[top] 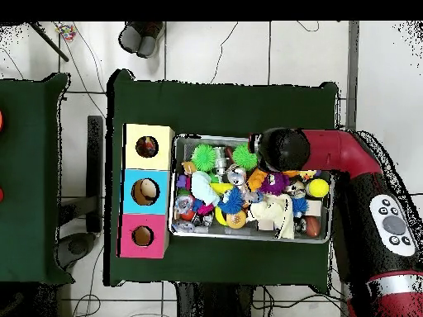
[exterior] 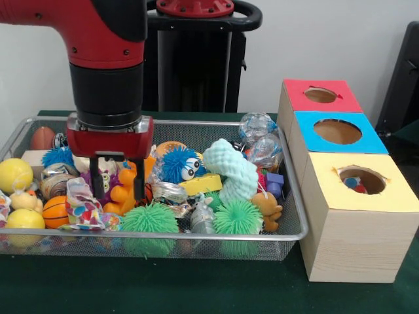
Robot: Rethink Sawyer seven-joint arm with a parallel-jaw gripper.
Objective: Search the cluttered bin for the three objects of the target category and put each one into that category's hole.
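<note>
Red arm's hand (exterior: 116,176) lowered over wire bin (exterior: 196,237) at left of frame, fingers apart, above cluttered toys.

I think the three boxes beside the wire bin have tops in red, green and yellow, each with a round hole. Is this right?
Not quite: the middle box has a blue top, not green. The front view shows the red box, the blue one and the yellow box in a row beside the wire bin, each with a round hole.
</note>
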